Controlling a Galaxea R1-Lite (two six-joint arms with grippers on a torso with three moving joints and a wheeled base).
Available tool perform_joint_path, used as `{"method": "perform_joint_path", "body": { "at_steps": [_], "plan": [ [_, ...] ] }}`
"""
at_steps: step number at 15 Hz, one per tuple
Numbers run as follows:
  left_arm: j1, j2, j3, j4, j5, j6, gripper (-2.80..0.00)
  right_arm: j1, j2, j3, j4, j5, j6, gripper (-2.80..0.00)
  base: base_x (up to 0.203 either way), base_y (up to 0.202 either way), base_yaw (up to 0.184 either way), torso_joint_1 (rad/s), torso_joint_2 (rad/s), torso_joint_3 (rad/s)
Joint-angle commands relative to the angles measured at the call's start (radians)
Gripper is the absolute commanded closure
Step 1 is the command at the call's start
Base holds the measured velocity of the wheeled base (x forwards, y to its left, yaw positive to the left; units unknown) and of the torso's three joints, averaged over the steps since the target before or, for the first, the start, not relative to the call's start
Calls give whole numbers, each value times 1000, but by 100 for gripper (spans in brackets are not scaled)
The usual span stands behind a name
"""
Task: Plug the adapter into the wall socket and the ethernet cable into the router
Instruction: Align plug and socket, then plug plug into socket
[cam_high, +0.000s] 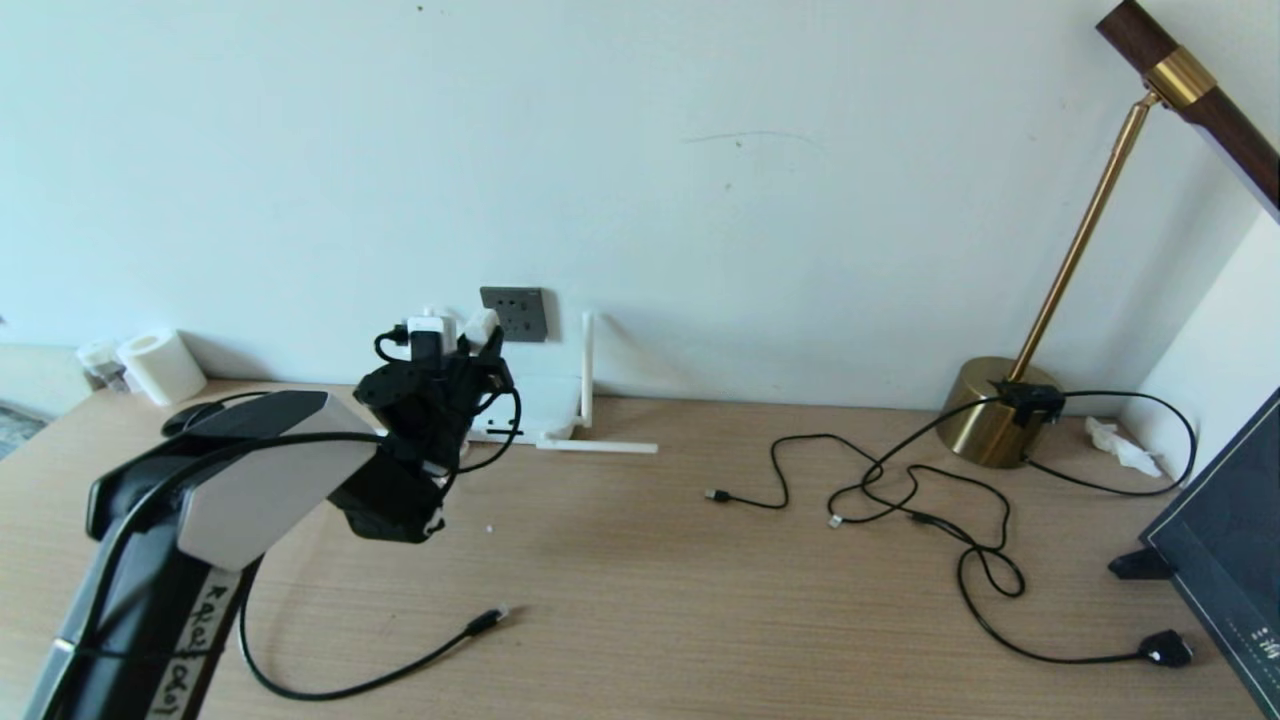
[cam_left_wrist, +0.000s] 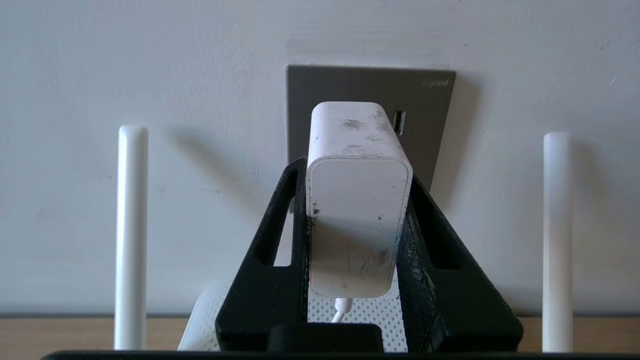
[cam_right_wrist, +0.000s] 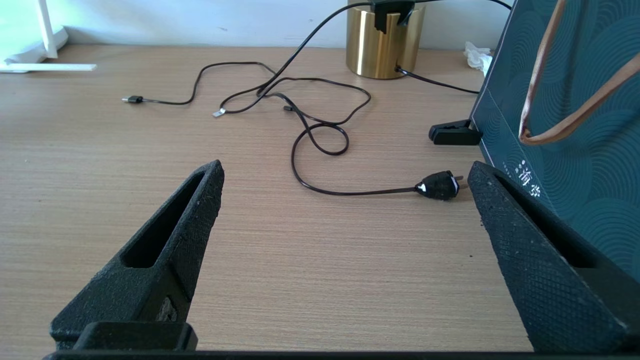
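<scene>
Head view: left gripper (cam_high: 452, 345) is clamping the adapter (cam_high: 428, 333) just beside the wall socket (cam_high: 514, 313), above the router (cam_high: 545, 405), lining it up for insertion.

Left wrist view: adapter (cam_left_wrist: 356, 200) is sitting squarely before the socket (cam_left_wrist: 370, 90).

Right wrist view: right gripper (cam_right_wrist: 345, 220) is hanging spread wide and empty over the table (cam_right_wrist: 300, 260); ethernet cable unidentified.

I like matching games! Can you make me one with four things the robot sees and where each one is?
Things:
1. adapter
2. wall socket
3. lamp base
4. right claw

Places:
A. on the wall above the desk
B. open over bare desk
C. squeezed in the left claw
D. at the back of the desk, black cables beside it

Pairs: 1-C, 2-A, 3-D, 4-B
</scene>
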Motion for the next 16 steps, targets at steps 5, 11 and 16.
{"method": "perform_joint_path", "body": {
  "at_steps": [5, 11, 16],
  "plan": [
    [-10, 22, -82, 25, 0, 10, 0, 0, 1, 0, -1, 0, 0, -280, 0, 0, 0, 0, 0, 0],
    [-12, 49, -125, 52, -5, 16, 0, 0, 0, 0, -1, 0, 0, -280, 0, 0, 0, 0, 0, 0],
    [-11, 75, -194, 95, -5, 20, 0, 0, 0, 0, -1, 0, 0, -280, 0, 0, 0, 0, 0, 0]
  ]
}}
